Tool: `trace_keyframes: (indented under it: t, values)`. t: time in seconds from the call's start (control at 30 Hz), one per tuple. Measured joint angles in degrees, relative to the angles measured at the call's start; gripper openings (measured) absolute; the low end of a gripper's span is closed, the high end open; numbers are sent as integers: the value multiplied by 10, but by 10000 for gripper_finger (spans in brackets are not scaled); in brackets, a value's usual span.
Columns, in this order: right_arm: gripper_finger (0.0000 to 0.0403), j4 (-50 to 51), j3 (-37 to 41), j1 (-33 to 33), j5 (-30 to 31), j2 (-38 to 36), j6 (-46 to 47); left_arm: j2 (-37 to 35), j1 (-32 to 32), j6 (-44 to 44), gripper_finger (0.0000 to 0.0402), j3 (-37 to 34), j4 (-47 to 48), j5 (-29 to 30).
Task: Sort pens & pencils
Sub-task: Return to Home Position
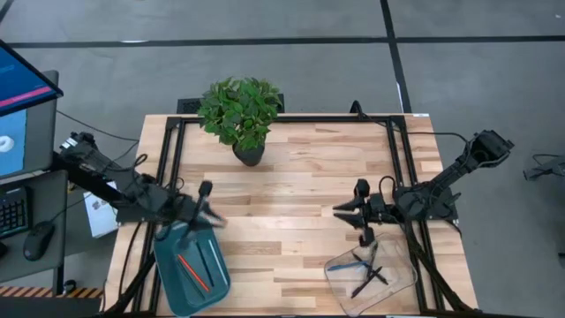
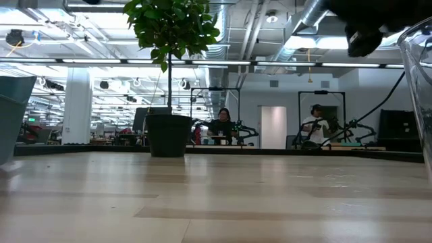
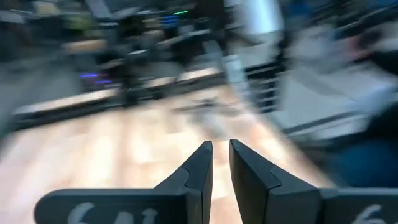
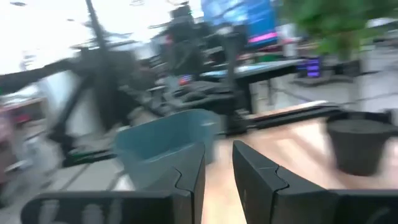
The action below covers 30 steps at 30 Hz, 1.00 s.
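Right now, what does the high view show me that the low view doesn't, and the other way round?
Only the high view: the left gripper above the teal plastic tray, which holds an orange pen and a dark one; the dark pens and a blue one in the clear plastic container.
Only the low view: the room behind, with two seated people at desks.
Both: the right gripper, the light wooden table and the green potted plant.

Pens (image 1: 195,270) in left tray (image 1: 168,265); others (image 1: 368,273) in right bin (image 1: 402,281); plant (image 1: 240,110) behind.
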State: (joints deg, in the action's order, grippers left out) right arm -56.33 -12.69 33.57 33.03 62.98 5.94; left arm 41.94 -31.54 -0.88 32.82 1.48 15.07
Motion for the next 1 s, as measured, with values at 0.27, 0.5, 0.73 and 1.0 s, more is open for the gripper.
trace_keyframes:
  t: [0.27, 0.5, 0.73, 1.0]
  values:
    - [102, -28, 0, -116, -3, 0, -2, 31, 123, -78, 46, 0, -63, 34]
    - [102, -28, 0, -219, -122, 0, -4, 30, 268, -33, 46, 0, -66, -27]
    - [102, -25, 0, -301, -216, -49, -4, 29, 390, 6, 46, 0, -98, -153]
    - [102, 135, 0, -319, -360, -179, 30, 29, 399, 85, 46, 0, -125, -401]
